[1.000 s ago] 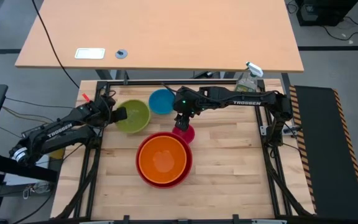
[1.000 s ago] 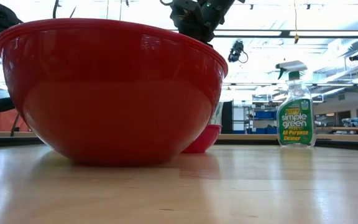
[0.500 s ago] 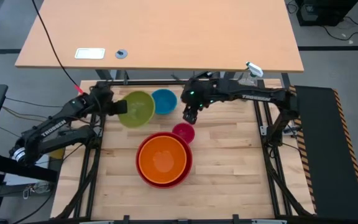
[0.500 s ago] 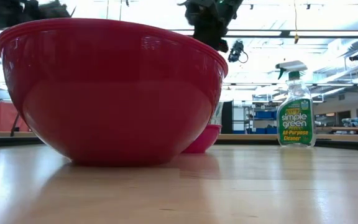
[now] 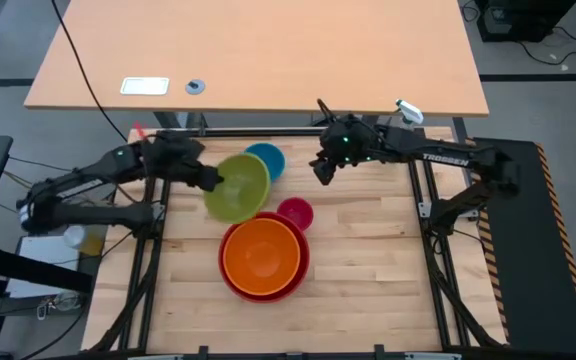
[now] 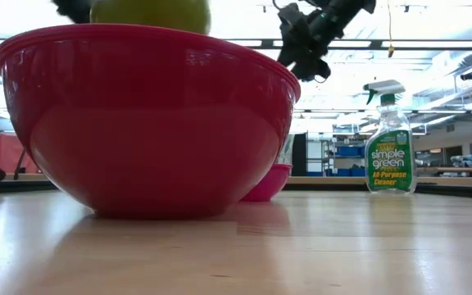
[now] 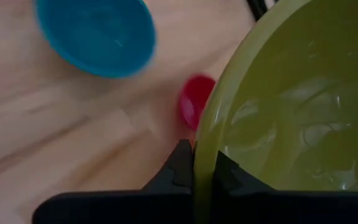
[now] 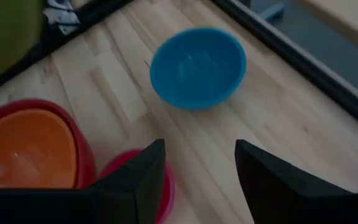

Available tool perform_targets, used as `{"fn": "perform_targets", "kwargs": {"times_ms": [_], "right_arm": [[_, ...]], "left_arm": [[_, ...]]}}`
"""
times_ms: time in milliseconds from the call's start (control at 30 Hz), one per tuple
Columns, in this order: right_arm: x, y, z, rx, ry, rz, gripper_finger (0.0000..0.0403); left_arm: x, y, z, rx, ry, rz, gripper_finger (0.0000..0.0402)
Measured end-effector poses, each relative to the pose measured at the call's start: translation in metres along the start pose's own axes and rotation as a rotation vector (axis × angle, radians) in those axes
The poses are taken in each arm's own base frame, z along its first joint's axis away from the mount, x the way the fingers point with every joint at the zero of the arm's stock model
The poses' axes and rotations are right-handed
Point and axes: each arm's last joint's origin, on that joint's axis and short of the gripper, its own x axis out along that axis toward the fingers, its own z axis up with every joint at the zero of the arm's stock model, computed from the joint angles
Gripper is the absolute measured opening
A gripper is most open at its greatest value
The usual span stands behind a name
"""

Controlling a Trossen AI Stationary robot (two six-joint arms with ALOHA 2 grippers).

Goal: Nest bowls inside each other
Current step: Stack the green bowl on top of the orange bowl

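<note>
The left gripper (image 5: pixel 211 181) has lifted the green bowl (image 5: pixel 240 187) (tilted) toward the orange bowl (image 5: pixel 261 254).

The pale wooden surface (image 5: pixel 368 270) carries the red bowl (image 5: pixel 230 282), the blue bowl (image 5: pixel 273 157) and the pink bowl (image 5: pixel 296 213), well apart from a spray bottle (image 5: pixel 400 124) at a far corner.

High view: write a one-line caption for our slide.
Left gripper carries the lime green bowl toward the orange bowl nested in red.
</note>
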Motion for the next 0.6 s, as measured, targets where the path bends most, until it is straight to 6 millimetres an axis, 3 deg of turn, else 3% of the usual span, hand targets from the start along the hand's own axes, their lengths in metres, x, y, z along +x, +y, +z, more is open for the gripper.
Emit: {"fn": "perform_targets", "kwargs": {"times_ms": [267,600], "right_arm": [[-0.013,-0.004,-0.012,0.005,0.003,-0.002,0.02],[-0.021,-0.014,-0.008,-0.017,-0.016,0.018,0.02]], "left_arm": [[0.049,-0.044,-0.031,0.113,0.249,0.058,0.0009],[0.096,-0.064,-0.085,0.094,0.345,0.232,0.0009]]}}
